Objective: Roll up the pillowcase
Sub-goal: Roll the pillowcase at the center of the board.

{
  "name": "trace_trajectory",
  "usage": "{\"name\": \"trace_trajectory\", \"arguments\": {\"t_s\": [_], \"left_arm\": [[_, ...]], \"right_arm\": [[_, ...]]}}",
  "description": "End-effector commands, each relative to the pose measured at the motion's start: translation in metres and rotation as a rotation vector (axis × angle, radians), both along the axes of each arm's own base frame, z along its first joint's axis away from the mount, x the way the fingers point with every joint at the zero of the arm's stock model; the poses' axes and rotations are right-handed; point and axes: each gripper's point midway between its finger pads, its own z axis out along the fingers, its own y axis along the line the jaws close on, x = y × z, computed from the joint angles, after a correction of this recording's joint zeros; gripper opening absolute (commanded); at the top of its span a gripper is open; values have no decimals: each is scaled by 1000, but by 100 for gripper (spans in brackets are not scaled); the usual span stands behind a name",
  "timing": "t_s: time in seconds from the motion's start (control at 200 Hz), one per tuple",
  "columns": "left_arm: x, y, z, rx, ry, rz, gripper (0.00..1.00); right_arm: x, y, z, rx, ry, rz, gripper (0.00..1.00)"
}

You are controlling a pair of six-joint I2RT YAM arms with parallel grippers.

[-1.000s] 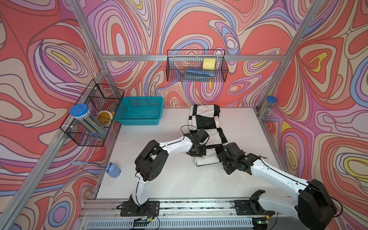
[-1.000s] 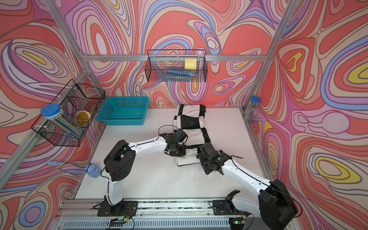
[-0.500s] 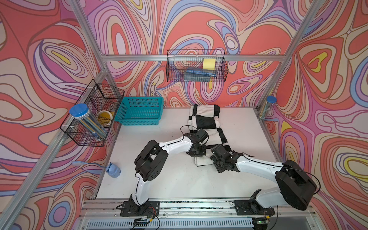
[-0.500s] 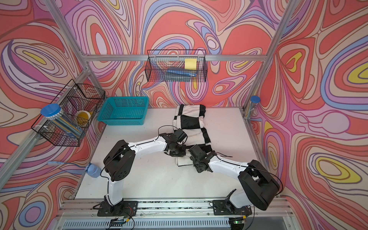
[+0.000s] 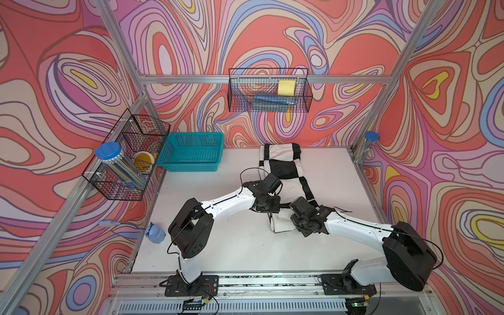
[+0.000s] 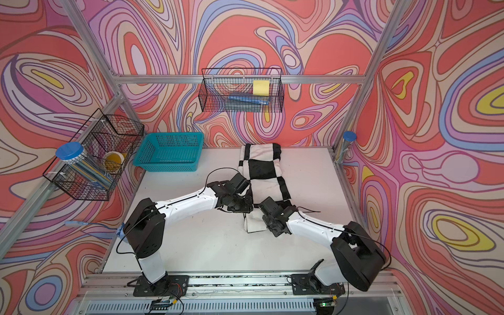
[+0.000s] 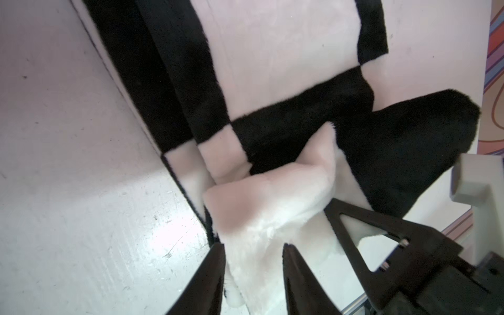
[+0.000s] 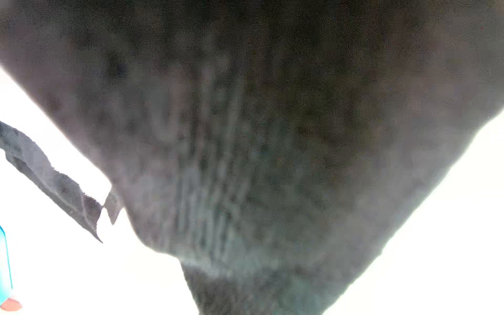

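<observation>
You're clamping the right claw point(image 5: 296, 218) shut on the pillowcase's point(image 5: 281, 166) near end, likely for rolling; left claw point(image 7: 253, 261) is straddling it, parted.

On the table point(image 5: 231, 245), basket point(image 5: 191, 163) far left, pillowcase point(image 5: 282, 166) running from far centre nearward, left gripper point(image 7: 253, 248) and right gripper point(image 5: 293, 215) at its near end.

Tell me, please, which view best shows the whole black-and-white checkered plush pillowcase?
A top view: the pillowcase lies full length, a folded strip on the white table. The left wrist view shows only its near folds, close up; the right wrist view gives a dark blur.
</observation>
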Motion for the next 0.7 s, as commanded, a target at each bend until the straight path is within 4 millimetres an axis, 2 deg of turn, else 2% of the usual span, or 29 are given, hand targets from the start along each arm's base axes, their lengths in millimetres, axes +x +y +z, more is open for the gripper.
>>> {"name": "trace_trajectory", "arguments": {"t_s": [0.0,0.155,0.24,0.531,0.696], "left_arm": [[-10,6,-11,14,32,-36,41],[-20,1,-6,-10,45,-83,40],[-28,-3,-5,-14,56,-131,40],[-35,-12,-21,-18,111,-189,39],[-34,-12,-31,12,118,-204,37]], "right_arm": [[-47,-19,2,-41,166,54,0],[-79,-22,22,-34,280,141,0],[-79,-23,24,-17,296,152,0],[-32,7,27,29,283,220,3],[-5,0,35,7,278,230,16]]}}
